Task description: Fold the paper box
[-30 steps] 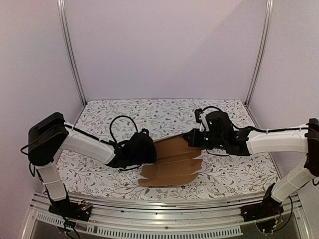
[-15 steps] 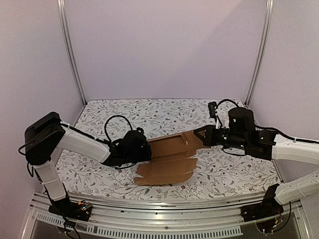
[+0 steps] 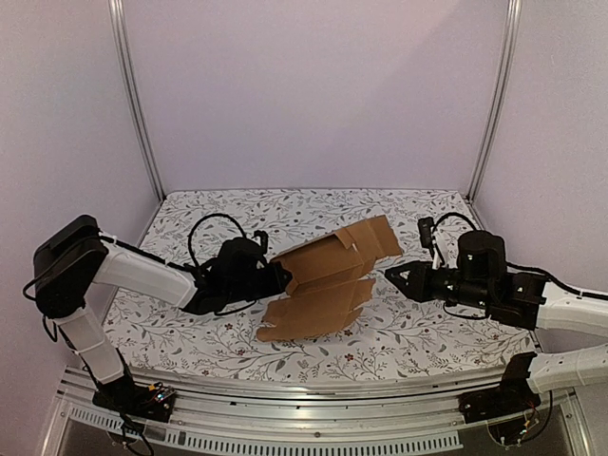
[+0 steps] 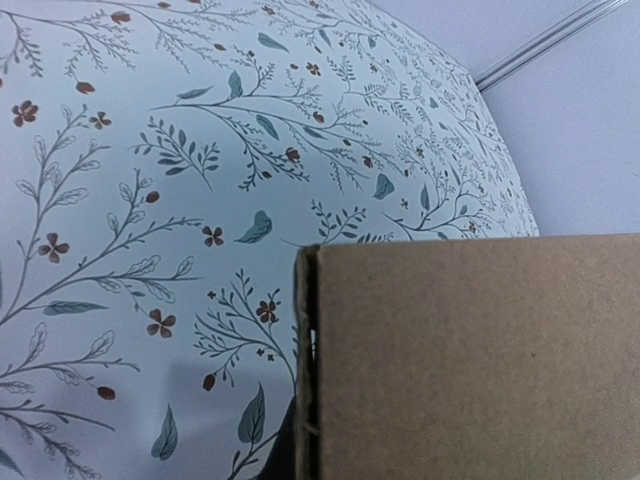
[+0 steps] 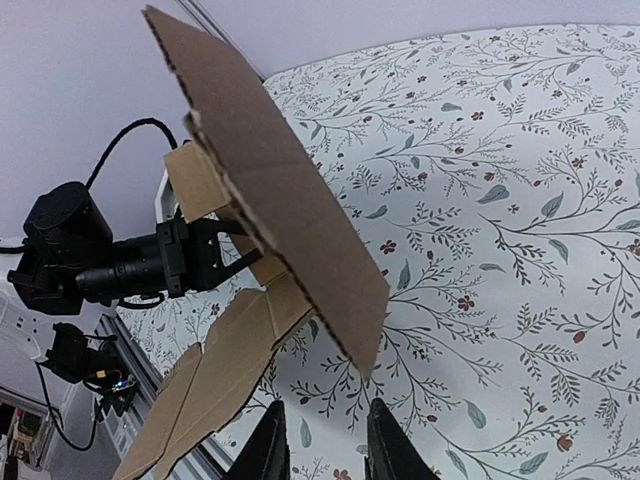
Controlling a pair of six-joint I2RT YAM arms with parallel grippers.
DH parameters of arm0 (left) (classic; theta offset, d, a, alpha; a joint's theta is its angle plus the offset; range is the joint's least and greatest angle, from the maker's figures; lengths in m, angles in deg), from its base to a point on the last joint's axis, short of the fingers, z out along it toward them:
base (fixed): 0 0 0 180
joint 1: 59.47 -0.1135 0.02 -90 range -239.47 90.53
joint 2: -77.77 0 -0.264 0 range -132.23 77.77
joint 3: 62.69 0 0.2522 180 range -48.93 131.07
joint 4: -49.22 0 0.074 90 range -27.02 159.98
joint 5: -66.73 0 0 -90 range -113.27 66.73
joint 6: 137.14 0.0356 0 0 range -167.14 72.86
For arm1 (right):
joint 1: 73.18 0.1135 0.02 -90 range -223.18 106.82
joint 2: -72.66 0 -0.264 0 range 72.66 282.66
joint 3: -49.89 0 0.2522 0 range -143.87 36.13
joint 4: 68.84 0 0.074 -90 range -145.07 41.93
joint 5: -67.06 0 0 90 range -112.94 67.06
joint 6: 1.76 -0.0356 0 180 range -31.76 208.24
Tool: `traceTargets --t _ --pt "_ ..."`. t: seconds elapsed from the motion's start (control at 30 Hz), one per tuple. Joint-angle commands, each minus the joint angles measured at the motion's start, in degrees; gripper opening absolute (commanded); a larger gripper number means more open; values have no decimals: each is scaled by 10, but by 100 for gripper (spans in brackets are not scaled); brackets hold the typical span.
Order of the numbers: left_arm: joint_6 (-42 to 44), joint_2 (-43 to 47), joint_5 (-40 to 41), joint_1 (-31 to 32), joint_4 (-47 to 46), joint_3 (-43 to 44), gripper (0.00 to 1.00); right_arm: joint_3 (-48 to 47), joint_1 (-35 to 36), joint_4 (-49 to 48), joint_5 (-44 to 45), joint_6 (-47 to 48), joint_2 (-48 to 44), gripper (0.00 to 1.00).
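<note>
Slanting paper box (image 3: 323, 275), far-right corner high

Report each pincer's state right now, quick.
Left pincer: shut on the paper box, at its edge.
Right pincer: open, holding nothing, clear of the box.

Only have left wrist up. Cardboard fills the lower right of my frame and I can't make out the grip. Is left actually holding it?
Observer: Yes. In the top view the left gripper is clamped on the left edge of the paper box.
Operator: Lying flat?
Observer: No. The far panel is tilted up off the table, and the near flap hangs down towards it.
Operator: Right arm on it too?
Observer: No. The right gripper sits apart from the box's right edge, jaws open with nothing between them.
</note>
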State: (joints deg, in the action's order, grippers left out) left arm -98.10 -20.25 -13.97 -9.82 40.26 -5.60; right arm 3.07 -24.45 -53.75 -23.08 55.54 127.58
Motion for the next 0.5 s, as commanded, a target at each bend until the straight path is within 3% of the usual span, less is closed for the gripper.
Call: traceTargets --t 0.0,0.13,0.47 --pt "-9 17 -36 -8 -42 -7 0 22 1 -75 16 -49 4 27" --pt "-9 25 -50 -9 -57 -9 0 24 1 -129 16 -93 33 35" --pt "-4 29 -80 -10 -78 -3 0 11 1 -194 11 -128 69 36"
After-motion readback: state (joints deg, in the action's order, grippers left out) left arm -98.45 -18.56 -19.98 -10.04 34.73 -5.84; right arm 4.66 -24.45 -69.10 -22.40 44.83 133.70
